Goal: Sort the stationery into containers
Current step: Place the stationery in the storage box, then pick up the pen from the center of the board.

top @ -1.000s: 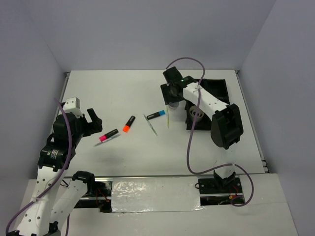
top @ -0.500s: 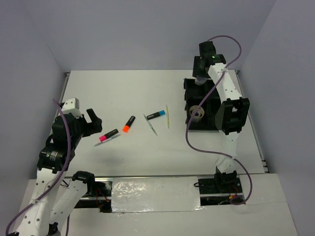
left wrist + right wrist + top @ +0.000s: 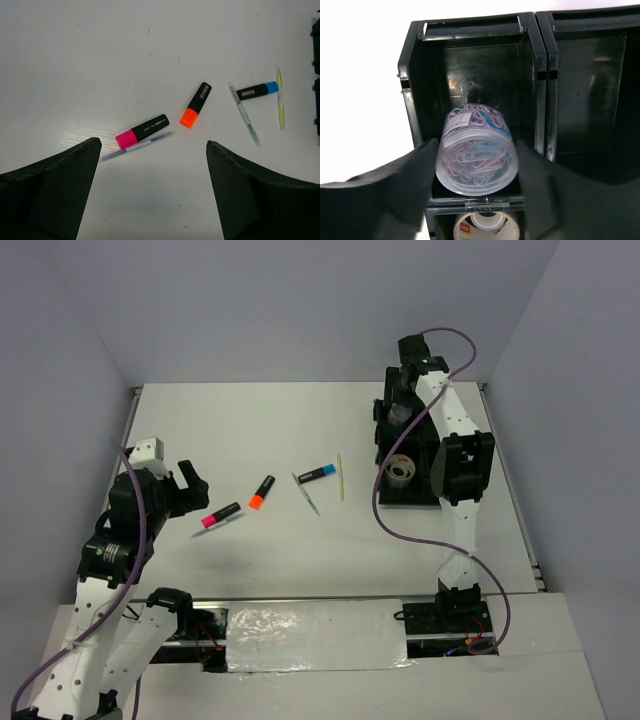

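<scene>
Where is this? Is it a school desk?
Probably a robot test bench, not a school desk: a left arm and a right arm are bolted at the edge of a white table, with plain walls boxing it in.

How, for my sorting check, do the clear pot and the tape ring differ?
The clear pot is being let go by the right fingers in a far compartment of the tray; the tape ring lies free in the nearer one. The pot is see-through, full of paper clips; the ring is silvery, hollow. Both are round.
</scene>
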Controlling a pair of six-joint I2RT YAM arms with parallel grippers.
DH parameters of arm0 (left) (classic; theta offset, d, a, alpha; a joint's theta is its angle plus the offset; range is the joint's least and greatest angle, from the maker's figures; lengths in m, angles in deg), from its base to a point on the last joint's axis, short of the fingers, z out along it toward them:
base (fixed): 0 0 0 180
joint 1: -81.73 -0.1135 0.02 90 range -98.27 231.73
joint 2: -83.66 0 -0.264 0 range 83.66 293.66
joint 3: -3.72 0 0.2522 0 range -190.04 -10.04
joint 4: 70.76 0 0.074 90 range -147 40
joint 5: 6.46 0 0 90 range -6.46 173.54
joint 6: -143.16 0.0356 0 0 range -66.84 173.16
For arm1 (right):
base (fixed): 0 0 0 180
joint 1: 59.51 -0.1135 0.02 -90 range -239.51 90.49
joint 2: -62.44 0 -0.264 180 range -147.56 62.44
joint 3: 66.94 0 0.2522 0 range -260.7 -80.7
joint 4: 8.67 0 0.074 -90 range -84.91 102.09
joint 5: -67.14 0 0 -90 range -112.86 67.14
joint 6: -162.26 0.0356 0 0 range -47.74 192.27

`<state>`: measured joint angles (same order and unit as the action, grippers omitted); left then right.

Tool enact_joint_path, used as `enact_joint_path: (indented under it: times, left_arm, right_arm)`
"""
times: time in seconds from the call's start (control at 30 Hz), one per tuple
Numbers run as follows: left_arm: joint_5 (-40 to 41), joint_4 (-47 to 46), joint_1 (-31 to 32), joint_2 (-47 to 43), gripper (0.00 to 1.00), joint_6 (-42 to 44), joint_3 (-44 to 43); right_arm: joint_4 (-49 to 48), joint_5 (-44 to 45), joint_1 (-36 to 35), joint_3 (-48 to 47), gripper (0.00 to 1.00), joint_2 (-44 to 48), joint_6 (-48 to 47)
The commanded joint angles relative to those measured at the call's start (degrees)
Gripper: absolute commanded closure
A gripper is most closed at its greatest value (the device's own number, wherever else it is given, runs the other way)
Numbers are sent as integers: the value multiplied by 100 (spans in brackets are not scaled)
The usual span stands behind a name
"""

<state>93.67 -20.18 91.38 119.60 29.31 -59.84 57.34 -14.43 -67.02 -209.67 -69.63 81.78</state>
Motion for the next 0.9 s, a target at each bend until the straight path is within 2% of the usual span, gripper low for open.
enact_joint_path:
  times: [0.0, 0.03, 0.07, 0.2, 0.33, 0.47, 0.57, 0.67, 0.77, 0.8, 0.87]
  left_arm:
    - [-73, -263, 28, 27, 1, 136, -30]
    - [-73, -263, 28, 35, 1, 136, -30]
    - [-64, -263, 28, 53, 1, 144, -38]
    - [-64, -254, 28, 106, 1, 144, -38]
    - [-46, -254, 28, 88, 1, 136, -38]
    - [-37, -245, 28, 97, 1, 127, -38]
    - [-20, -236, 28, 106, 1, 118, -47]
    - [-20, -245, 28, 106, 1, 127, -38]
    - [-29, -245, 28, 106, 1, 127, -39]
    - [-37, -245, 28, 97, 1, 127, -38]
    - [-55, -254, 28, 71, 1, 136, -38]
  right_arm:
    - [-101, -52, 4, -313, 25, -38, -20]
    - [-101, -52, -5, -305, 4, -3, -3]
    - [-101, -60, -14, -304, 0, 84, 6]
    - [-188, -288, -110, -95, 0, 601, 85]
    - [-277, -87, -400, 179, 0, 1148, 129]
    - [-689, -78, -1329, 1378, 0, 1859, 112]
    - [-944, 545, -1893, 2135, 0, 2220, 443]
    - [-1278, 792, -2483, 2742, 0, 2387, 778]
    - [-1340, 739, -2703, 3210, 15, 2397, 1174]
    - [-1445, 748, -2721, 3333, 24, 2397, 1253]
    - [-1533, 635, -2730, 3641, 30, 2353, 1342]
